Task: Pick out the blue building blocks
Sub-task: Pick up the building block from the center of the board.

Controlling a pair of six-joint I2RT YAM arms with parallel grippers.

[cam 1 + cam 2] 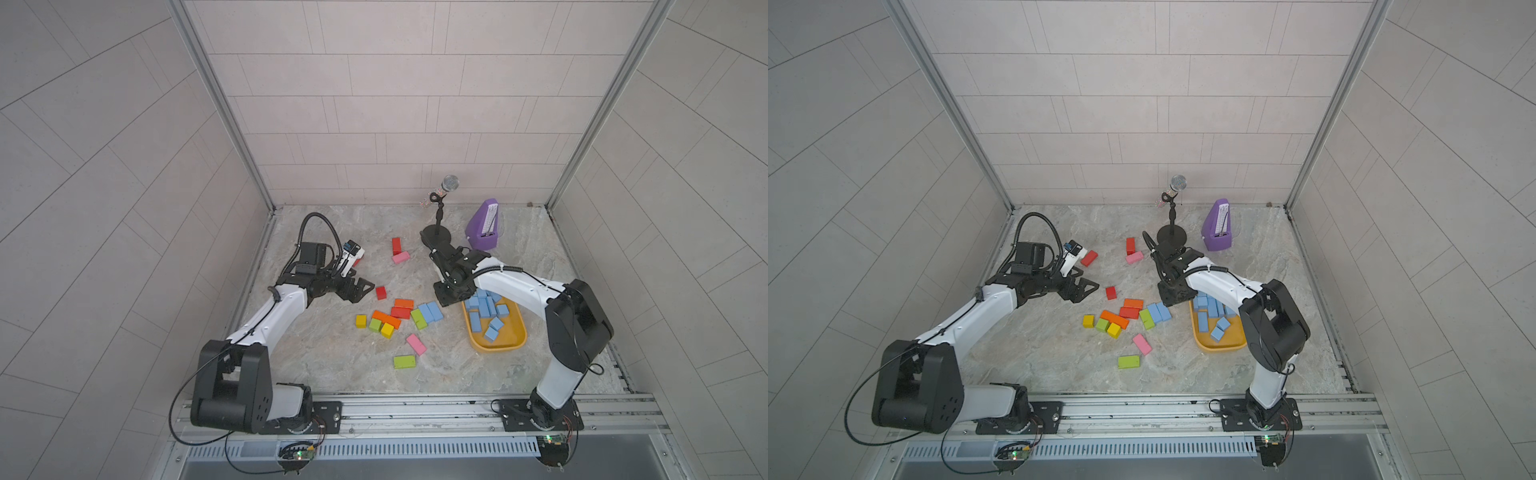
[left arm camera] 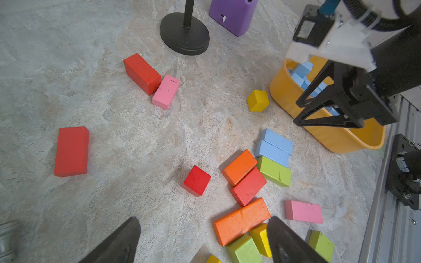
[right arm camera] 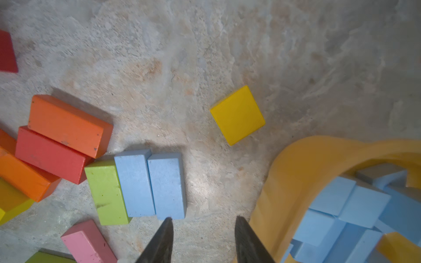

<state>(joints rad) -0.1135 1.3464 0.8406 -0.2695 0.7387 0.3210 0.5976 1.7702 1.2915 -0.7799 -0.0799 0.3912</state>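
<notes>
One stone-patterned bench (image 1: pixel 332 370) carries everything, walled in by pale tiles. Two black-and-white arms reach across it from the near rail. The left arm (image 1: pixel 266 320) ends in the left end effector (image 2: pixel 204 218), whose jaws stand wide apart with nothing between them. It is held over the bench near a red cube (image 2: pixel 197 181) and a long orange brick (image 2: pixel 241 220). The right arm (image 1: pixel 523 286) bends over the yellow tray (image 1: pixel 498 347). The right end effector (image 3: pixel 203 218) points down with its jaws partly spread and empty, over bare bench between the tray and the loose blocks.

The tray sits toward the right of the bench and holds most of the blue building blocks (image 1: pixel 484 309), piled loosely, some flat and some tilted. Behind it stand a purple metronome (image 1: pixel 484 226) and a microphone (image 1: pixel 450 183) on a black stand.

Two more blue bricks (image 3: pixel 151 184) lie flat on the bench, side by side and touching, with a green brick (image 3: pixel 106 193) pressed against their left side. In the right wrist view one jaw tip appears just at the end of the nearer blue brick; whether it touches cannot be told. Red, orange, yellow, green and pink blocks (image 1: pixel 388 319) lie scattered across the middle of the bench. A single yellow cube (image 3: pixel 238 115) sits alone near the tray's rim.
</notes>
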